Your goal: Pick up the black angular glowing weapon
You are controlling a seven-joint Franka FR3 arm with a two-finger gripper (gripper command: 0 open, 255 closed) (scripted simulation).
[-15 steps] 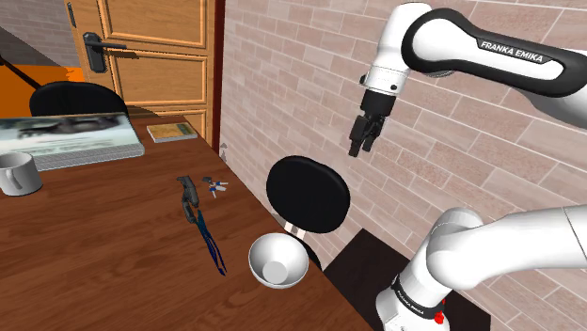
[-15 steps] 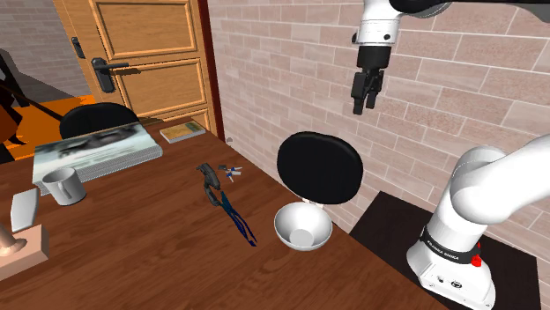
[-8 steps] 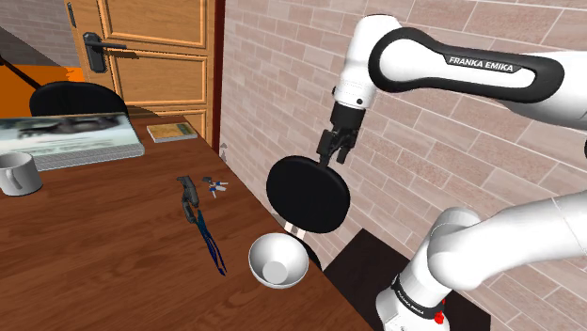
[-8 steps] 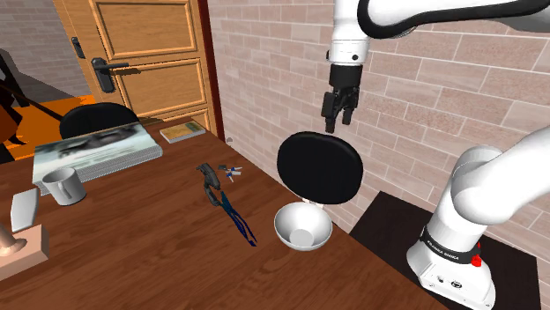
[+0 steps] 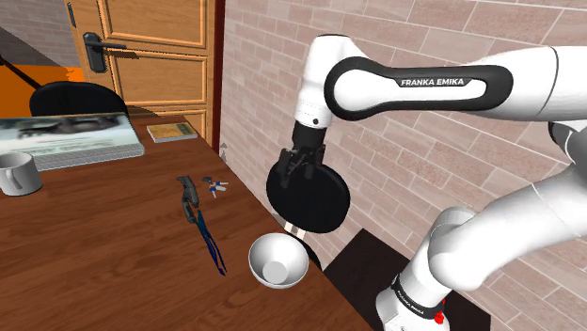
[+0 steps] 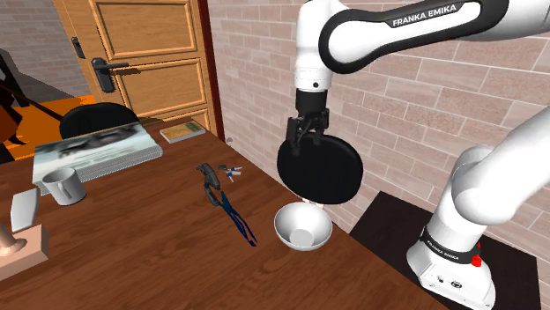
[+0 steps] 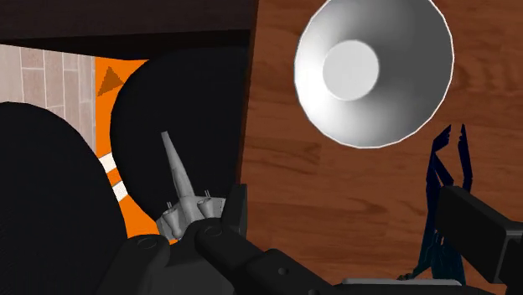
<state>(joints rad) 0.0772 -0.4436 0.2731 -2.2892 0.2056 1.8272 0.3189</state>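
1. The black two-finger gripper (image 5: pixel 291 173) hangs just by the round black chair back (image 5: pixel 315 202), at the edge of the brown wooden bench (image 5: pixel 94 263). Its fingers stand apart and hold nothing.
2. A white round bowl (image 5: pixel 277 260) sits near this edge.
3. Further in, the black and dark-blue angular weapon (image 5: pixel 200 222) lies flat on the bench, lower than the fingers and to the shoulder view's left of them. Its long axis runs roughly along the bench edge, so I think the fingers must close across it.

On table (image 5: pixel 94 259), shoulder view: weapon (image 5: pixel 199 218) centre; bowl (image 5: pixel 277 260) right of it, nearer; mug (image 5: pixel 17 174) at left edge; book (image 5: pixel 172 132) behind weapon.
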